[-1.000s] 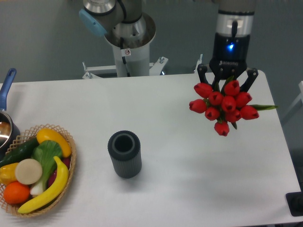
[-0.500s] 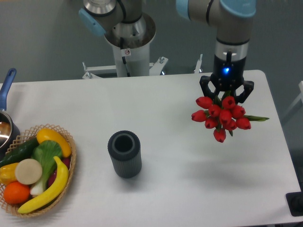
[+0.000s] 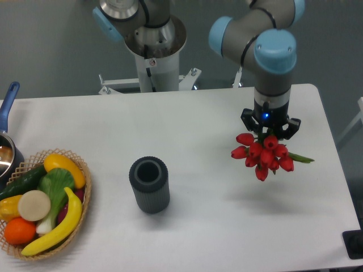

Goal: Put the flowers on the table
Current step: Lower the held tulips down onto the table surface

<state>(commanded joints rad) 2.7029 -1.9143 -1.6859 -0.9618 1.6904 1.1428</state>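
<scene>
The stems of the flowers (image 3: 263, 152) are mostly hidden under the red tulip heads and the gripper (image 3: 270, 129), whose fingers are closed on the bunch, and only one green leaf tip pokes out to the right. At the left edge a wicker basket (image 3: 81, 170) holds a banana, an orange, a cucumber and other produce, a dark ribbed cylinder cup (image 3: 149, 184) stands open-mouthed mid-table, and a blue-handled pot (image 3: 8, 122) is cut off by the frame. The bunch hangs above the right part of the white table (image 3: 204, 119), its shadow lying apart below it.

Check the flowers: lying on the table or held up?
Held up. The gripper is closed on the flowers; their shadow lies apart on the table.
</scene>
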